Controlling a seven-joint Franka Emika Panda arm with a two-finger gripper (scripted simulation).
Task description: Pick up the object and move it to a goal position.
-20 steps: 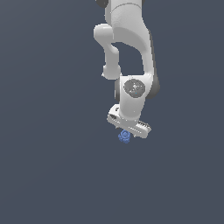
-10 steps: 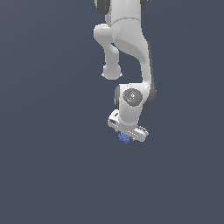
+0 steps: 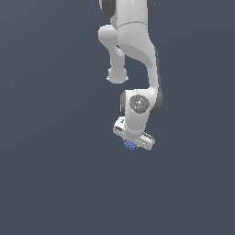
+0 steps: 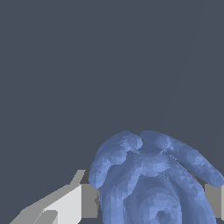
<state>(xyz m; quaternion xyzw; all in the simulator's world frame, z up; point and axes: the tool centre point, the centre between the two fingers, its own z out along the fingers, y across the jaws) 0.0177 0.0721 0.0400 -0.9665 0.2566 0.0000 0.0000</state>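
The small blue knobbly object [image 3: 129, 146] peeks out just under the white hand of my arm in the exterior view. In the wrist view the object [image 4: 153, 183] fills the space between my two fingers, with one grey-white finger [image 4: 72, 203] on one side and the edge of the other finger [image 4: 215, 199] on the opposite side. My gripper [image 3: 131, 144] is shut on the object. Most of the object and both fingertips are hidden by the hand in the exterior view. I cannot tell whether the object touches the surface below.
A plain dark grey-blue surface [image 3: 55, 174] spreads all around the arm in both views. No other object, container or edge shows. The white arm links [image 3: 133, 50] rise above the hand.
The hand has shifted slightly lower in the exterior view, and the upper arm links have come down a little with it. The gripper has closed on the object.
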